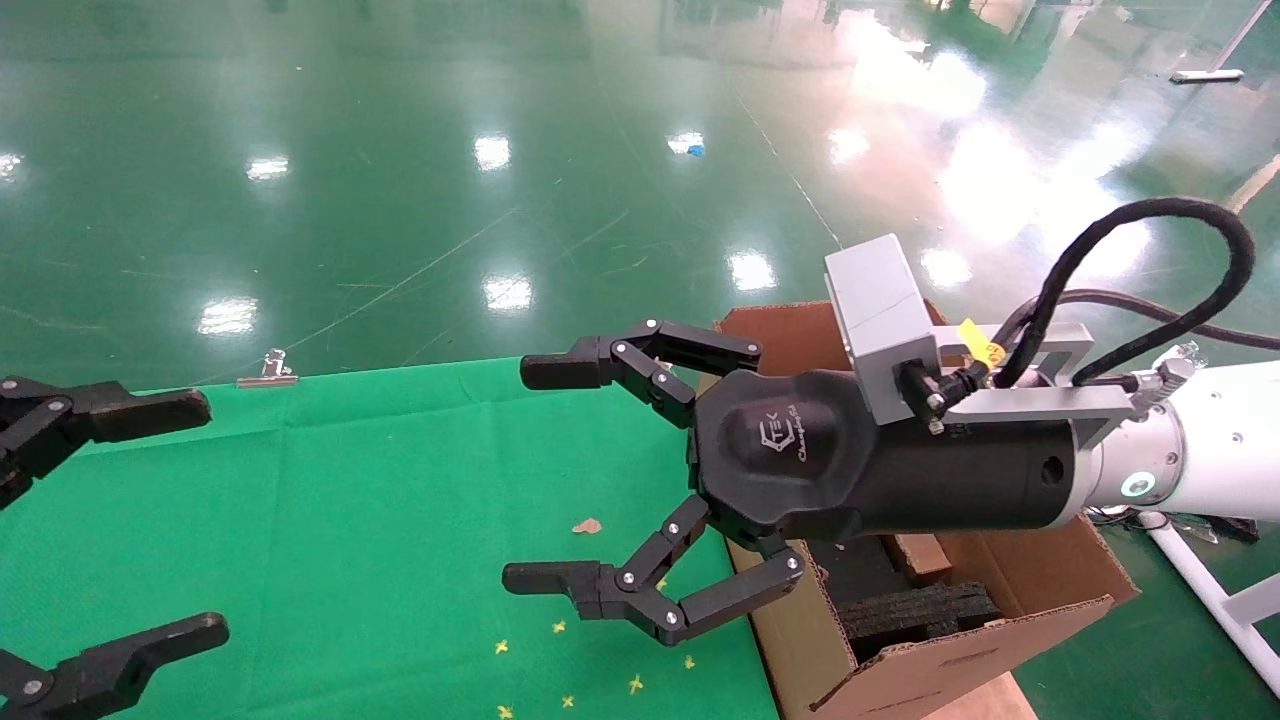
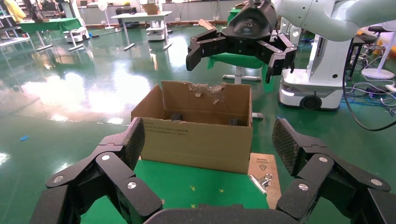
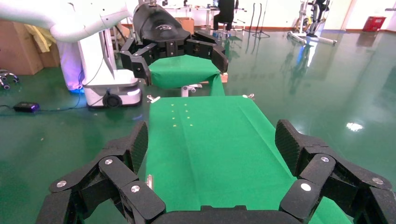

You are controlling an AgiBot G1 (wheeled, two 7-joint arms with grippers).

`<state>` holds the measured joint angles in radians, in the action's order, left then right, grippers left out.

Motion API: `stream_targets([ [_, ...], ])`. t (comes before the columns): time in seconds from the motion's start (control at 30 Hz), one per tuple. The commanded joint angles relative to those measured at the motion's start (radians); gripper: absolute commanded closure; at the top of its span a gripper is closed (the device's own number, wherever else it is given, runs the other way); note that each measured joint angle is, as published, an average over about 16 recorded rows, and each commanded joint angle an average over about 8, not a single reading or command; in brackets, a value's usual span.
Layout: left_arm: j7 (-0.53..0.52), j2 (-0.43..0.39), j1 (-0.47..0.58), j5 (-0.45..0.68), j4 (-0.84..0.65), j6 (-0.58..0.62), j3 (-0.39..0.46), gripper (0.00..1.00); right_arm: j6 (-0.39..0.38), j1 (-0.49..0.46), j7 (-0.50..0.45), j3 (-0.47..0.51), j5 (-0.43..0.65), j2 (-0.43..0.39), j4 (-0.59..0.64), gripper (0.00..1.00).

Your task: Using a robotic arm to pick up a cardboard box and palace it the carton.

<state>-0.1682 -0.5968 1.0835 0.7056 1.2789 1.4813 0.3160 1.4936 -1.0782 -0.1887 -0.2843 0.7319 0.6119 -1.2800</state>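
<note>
My right robotic arm (image 1: 1190, 460) reaches in from the right, above the carton (image 1: 940, 670). Its gripper (image 1: 535, 475) hangs open over the green cloth with nothing between the fingers. The carton is a large corrugated box off the table's right end, with black foam blocks (image 1: 920, 610) inside and a torn flap (image 2: 205, 88). A small brown piece (image 1: 920, 555) lies in it under the wrist; I cannot tell whether it is the cardboard box. My left gripper (image 1: 198, 520) stands open and empty at the left edge, facing the carton (image 2: 201, 140).
The green cloth (image 1: 350, 520) carries small yellow marks (image 1: 560, 628) and a brown scrap (image 1: 587, 526). A binder clip (image 1: 268, 370) holds its far edge, another (image 2: 261, 179) its right end. A white stand leg (image 1: 1210, 590) runs beside the carton.
</note>
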Motion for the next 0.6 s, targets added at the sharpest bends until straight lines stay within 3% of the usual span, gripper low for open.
stream_targets([
  [0.03, 0.000, 0.000, 0.000, 0.000, 0.000, 0.000, 0.000, 0.00, 0.000, 0.000, 0.000, 0.000, 0.000, 0.000, 0.000, 0.00],
  [0.6, 0.000, 0.000, 0.000, 0.000, 0.000, 0.000, 0.000, 0.00, 0.000, -0.001, 0.000, -0.001, 0.000, 0.000, 0.001, 0.00],
])
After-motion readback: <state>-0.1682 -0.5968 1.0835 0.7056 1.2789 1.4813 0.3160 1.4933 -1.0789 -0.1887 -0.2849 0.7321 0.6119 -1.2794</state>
